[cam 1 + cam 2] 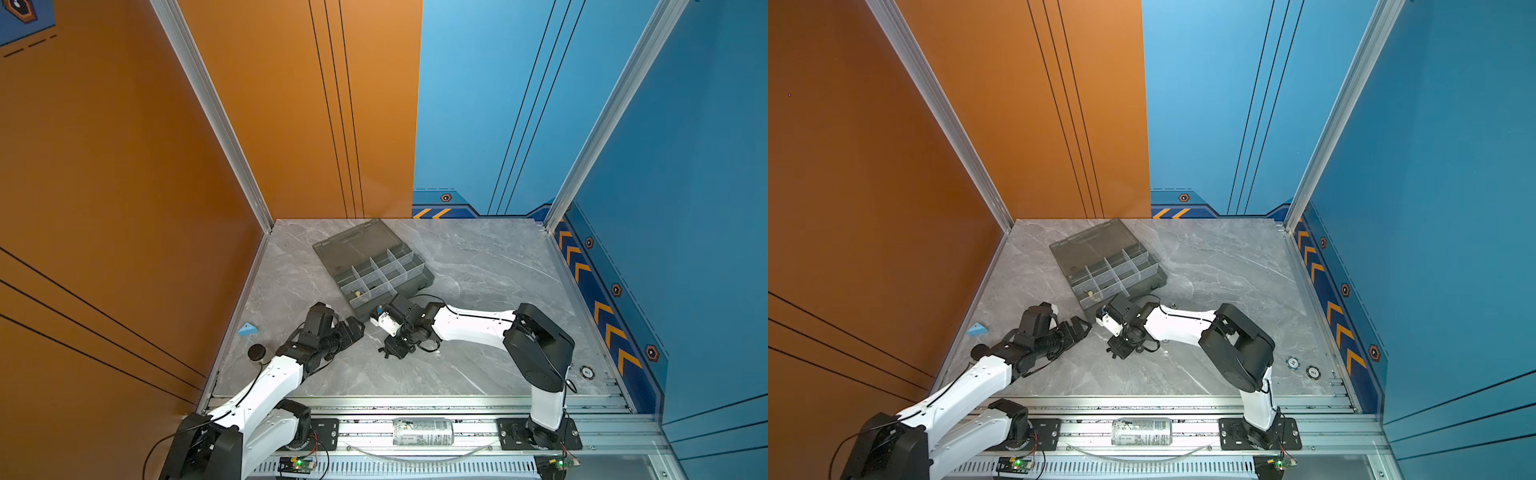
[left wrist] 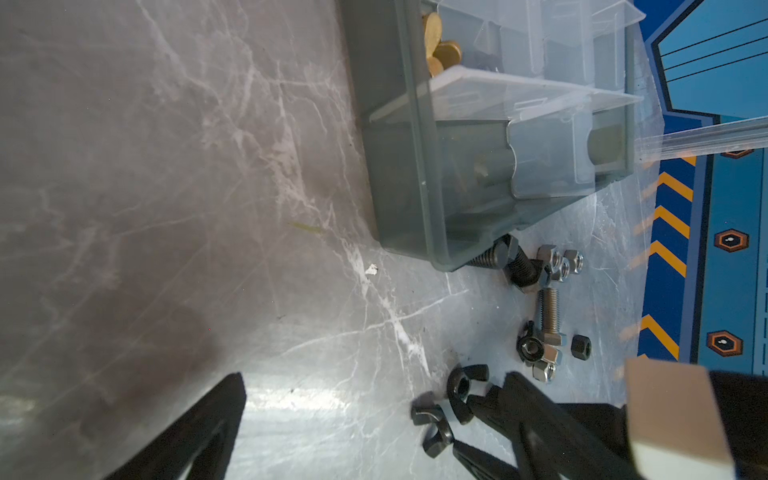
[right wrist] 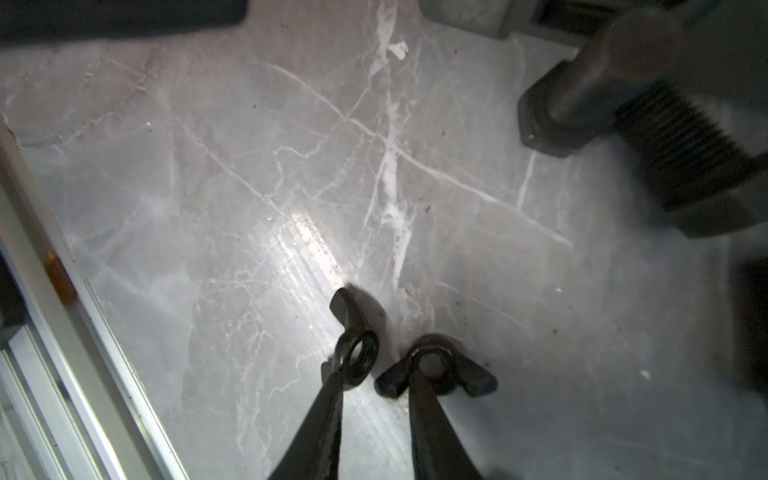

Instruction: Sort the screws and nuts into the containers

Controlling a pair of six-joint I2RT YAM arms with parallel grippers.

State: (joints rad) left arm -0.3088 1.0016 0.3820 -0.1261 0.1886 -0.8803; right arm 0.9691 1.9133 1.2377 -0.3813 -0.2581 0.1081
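Right claw (image 3: 379, 368) parted, 2 nuts (image 3: 473, 378) at tips

- Box (image 1: 409, 289) on the table (image 1: 478, 266), mid-back; lid (image 1: 353, 245) flat behind it.
- Pieces (image 1: 356, 294) in its near-left compartment (image 1: 368, 301).
- Screws (image 2: 549, 307) and nuts (image 2: 561, 262) on the table, just beside the box's near corner.
- Jar (image 1: 257, 352) front left; wedge (image 1: 247, 329) behind it.
- Can (image 1: 423, 432) on the rail (image 1: 365, 428) before the table.
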